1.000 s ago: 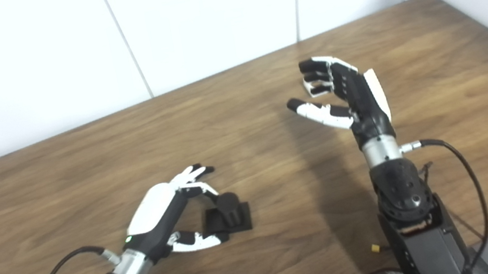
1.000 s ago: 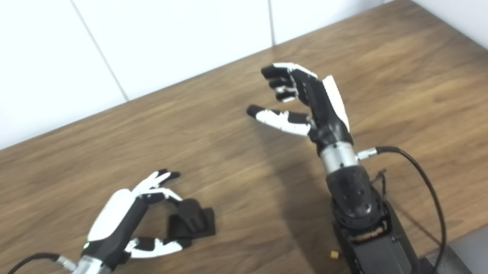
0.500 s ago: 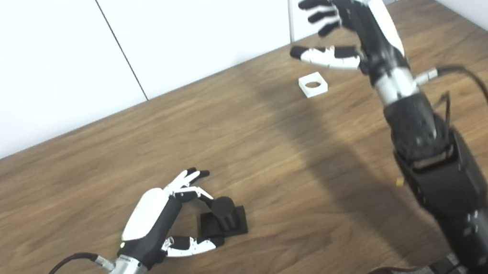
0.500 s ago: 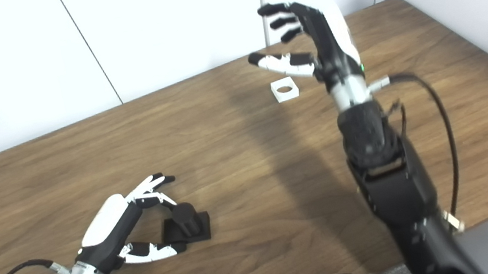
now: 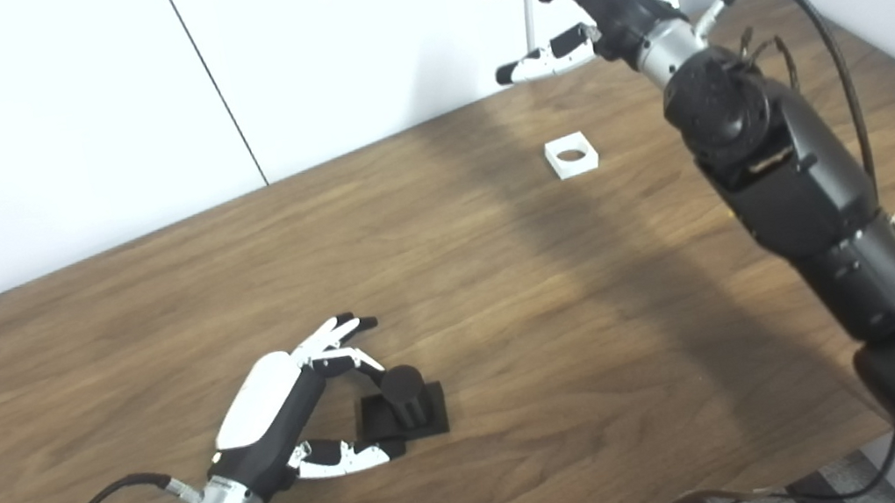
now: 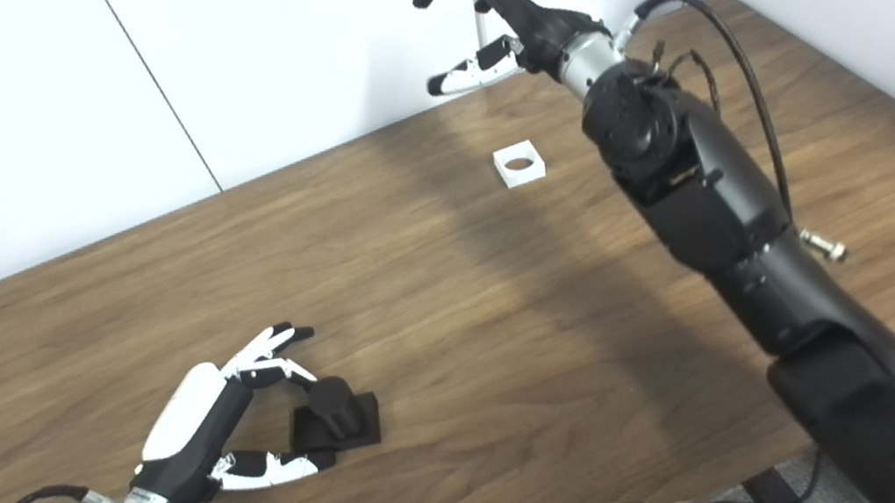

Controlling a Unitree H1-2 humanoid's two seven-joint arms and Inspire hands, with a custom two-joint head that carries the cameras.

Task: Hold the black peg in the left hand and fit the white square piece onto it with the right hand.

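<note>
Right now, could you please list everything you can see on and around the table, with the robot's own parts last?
black peg: one, black, a round post on a flat square base, standing on the table's near left part.
white square piece: one, white, with a round hole, lying flat on the table's far right part.
table: one, brown wood, filling most of the view.
wall: white panels, behind the table.
left hand: one, black and white, open, its fingers apart around the peg without clearly gripping it.
right hand: one, black and white, open, raised above and beyond the white piece, holding nothing.
</note>
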